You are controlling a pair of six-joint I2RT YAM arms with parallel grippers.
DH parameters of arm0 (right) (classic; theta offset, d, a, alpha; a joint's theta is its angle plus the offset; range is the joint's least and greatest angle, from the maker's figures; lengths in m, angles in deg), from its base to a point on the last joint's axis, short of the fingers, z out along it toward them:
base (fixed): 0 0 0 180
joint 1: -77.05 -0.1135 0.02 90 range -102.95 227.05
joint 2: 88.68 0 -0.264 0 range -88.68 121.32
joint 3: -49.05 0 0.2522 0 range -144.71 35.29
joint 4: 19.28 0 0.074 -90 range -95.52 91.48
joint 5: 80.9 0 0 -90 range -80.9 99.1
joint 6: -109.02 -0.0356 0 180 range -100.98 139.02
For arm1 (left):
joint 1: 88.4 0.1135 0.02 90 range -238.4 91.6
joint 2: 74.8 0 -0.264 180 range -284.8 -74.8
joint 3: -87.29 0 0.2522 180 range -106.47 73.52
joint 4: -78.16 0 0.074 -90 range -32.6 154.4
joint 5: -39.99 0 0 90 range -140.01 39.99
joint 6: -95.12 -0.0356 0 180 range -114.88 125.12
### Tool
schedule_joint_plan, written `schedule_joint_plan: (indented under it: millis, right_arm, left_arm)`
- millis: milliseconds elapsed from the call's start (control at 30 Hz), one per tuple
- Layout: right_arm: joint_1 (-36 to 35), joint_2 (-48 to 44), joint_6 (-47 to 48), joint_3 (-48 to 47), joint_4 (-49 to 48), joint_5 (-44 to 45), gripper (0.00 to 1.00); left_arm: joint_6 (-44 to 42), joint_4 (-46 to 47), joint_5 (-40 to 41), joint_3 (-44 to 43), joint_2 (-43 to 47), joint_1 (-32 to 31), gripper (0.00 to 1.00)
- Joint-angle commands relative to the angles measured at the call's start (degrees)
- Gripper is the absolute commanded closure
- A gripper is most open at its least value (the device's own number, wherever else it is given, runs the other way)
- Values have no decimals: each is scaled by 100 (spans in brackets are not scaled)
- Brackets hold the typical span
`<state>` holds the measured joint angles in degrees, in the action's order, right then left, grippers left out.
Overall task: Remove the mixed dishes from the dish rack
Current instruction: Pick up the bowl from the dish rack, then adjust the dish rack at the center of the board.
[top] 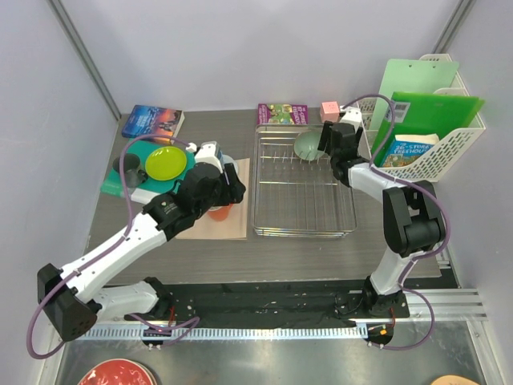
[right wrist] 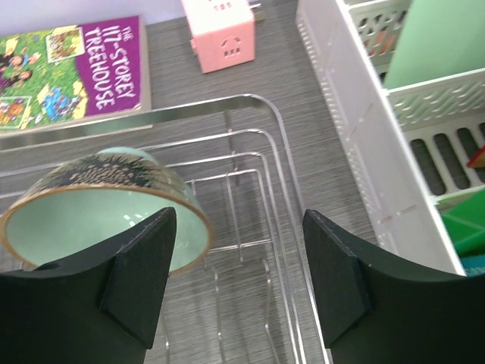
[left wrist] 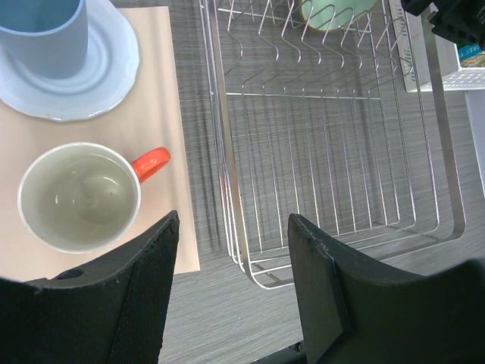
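The right claw [right wrist: 236, 227] stands wide apart and grips nothing. The near rim of the sage-green bowl [right wrist: 91, 220] reaches just past its left finger. The bowl lies tipped on its side among the wires at the far end of the dish rack [right wrist: 269, 114].

The left claw [left wrist: 233, 227] is also spread and holds nothing, left of the rack. Its camera shows the orange mug [left wrist: 76, 197] upright on a tan mat [left wrist: 163, 91], and the light blue cup [left wrist: 42, 34] standing on the white plate [left wrist: 114, 68]. In the top view the arm hides most of both.

Only the top view shows the lime-green plate [top: 166, 163], lying on a teal board [top: 120, 180] at the surface's [top: 321, 257] left.
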<state>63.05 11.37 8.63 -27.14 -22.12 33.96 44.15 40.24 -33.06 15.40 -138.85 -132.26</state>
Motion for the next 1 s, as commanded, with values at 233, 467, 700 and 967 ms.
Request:
schedule_joint_plan:
  millis: [233,467,700,967]
  right_arm:
    - [55,120,-51,12,-388,-711,29]
    - [125,559,29,-321,-265,-869,31]
    - [161,902,81,-586,-466,-852,38]
    - [178,1069,284,-717,-581,-869,73]
  left_arm:
    - [202,263,-192,3,-318,-18,41]
    - [228,272,-254,-58,-520,-27,41]
    - [316,359,-341,-32,-810,-105,42]
    - [544,509,-579,30,-1267,-158,43]
